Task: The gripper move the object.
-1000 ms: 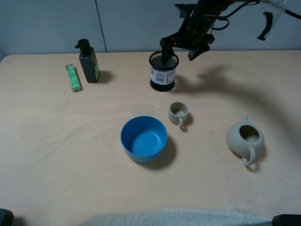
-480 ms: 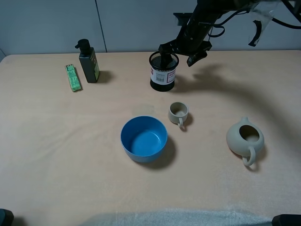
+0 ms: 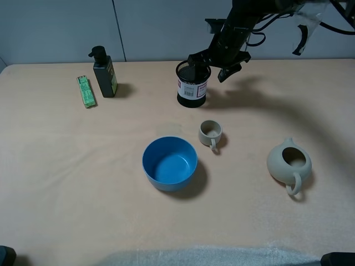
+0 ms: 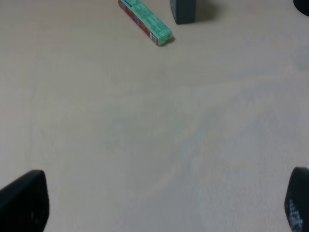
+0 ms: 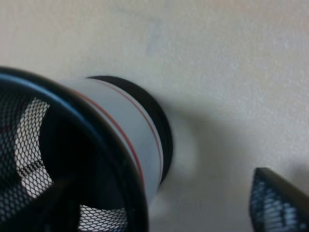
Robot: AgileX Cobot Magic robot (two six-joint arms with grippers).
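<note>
High overview, wrist close-ups; pen cup shared

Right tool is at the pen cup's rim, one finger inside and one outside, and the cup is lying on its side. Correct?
No. The pen cup stands upright on its base, not on its side, as the exterior high view shows. The right tool is at its rim, one finger inside, one outside.

Dark, cable-draped right arm reaching in from the far right, wrist pitched downward, right gripper at far centre with jaws spread, one black mesh-textured fingertip in close view, left gripper held wide, both tips well apart.
</note>
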